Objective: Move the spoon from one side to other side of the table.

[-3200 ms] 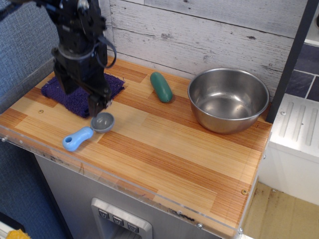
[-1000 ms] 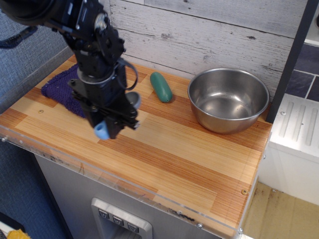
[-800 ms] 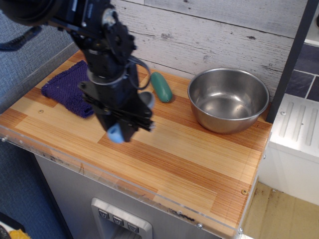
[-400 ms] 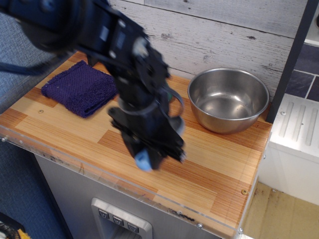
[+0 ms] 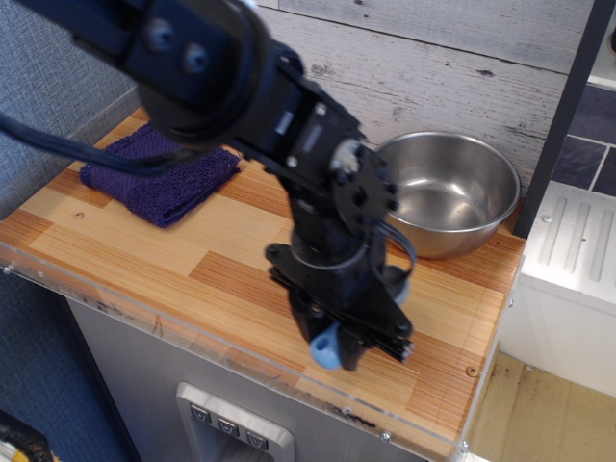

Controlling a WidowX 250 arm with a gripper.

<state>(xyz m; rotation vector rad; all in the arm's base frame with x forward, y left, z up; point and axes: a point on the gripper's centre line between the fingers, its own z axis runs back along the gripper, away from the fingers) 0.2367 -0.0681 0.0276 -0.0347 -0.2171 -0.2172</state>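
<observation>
A whitewashed plank wall is seen behind the table (image 5: 144, 245), a striped wooden countertop with a clear acrylic front edge, mounted over a grey cabinet (image 5: 164, 385). A purple cloth (image 5: 159, 183) is laid at the table's rear left, and a steel bowl (image 5: 452, 188) is set at the rear right, close to the wall. The black arm (image 5: 231, 87) is stretched in from the upper left, and part of the bowl's left rim is covered by it. The gripper (image 5: 351, 332) is positioned low over the front right part of the table, near the acrylic edge. The spoon (image 5: 327, 348) is held in the closed gripper: its light-blue handle is shown protruding from the lower end of the fingers toward the front edge, while the grey bowl end is largely hidden by the gripper body. Whether the spoon is touching the wood cannot be told. A white appliance (image 5: 568, 260) is visible just beyond the table's right end.
</observation>
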